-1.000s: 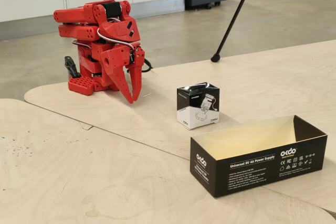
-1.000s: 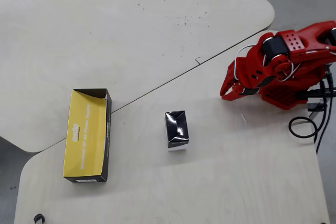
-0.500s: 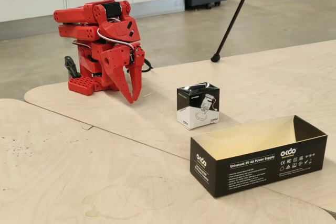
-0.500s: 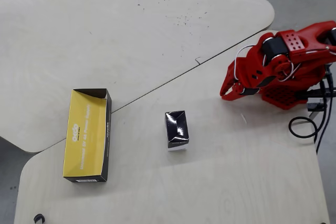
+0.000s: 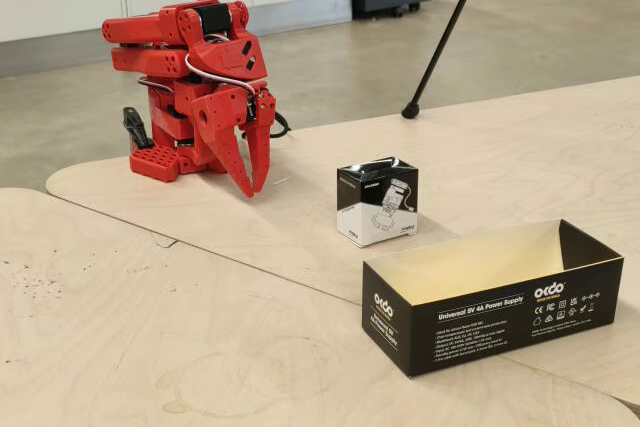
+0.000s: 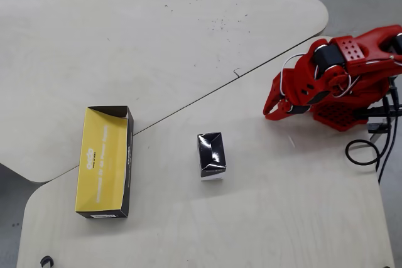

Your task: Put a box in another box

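Black-topped box [image 5: 377, 201] stands well apart from closed hand [image 5: 254, 185].

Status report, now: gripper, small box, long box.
Gripper shut, empty, folded near the arm base. Small box upright on table, untouched. Long black box open-topped, empty. Nothing between them.

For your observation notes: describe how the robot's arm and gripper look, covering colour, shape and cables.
The arm is bright red plastic with blocky segments, black motor parts and a looping white cable. Its gripper has two long, pointed red fingers. Black cables trail from the base.
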